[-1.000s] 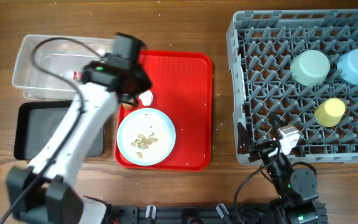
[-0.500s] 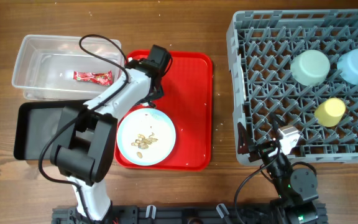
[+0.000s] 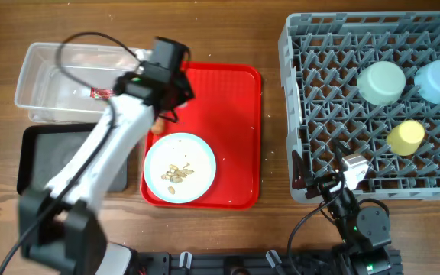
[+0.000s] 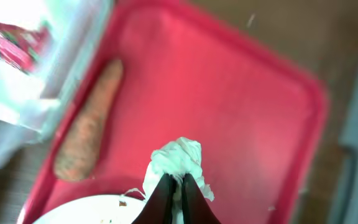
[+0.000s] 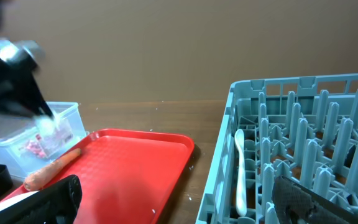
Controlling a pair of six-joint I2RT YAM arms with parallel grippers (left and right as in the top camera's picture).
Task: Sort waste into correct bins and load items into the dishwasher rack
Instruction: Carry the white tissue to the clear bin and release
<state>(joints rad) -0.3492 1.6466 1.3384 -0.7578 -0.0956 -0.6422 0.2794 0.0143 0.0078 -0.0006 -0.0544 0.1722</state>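
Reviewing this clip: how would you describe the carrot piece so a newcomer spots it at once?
Find the red serving tray left of the grey rack. The carrot piece lies inside its left rim, on the clear tub side. It is the only long, orange, rough-skinned thing there; the crumpled white tissue nearby is pinched in the jaws of the left gripper.

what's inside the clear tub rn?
A red candy wrapper lies in the clear tub; nothing else shows in the uncovered part. In the overhead view the left arm covers the tub's right end, so that part cannot be checked.
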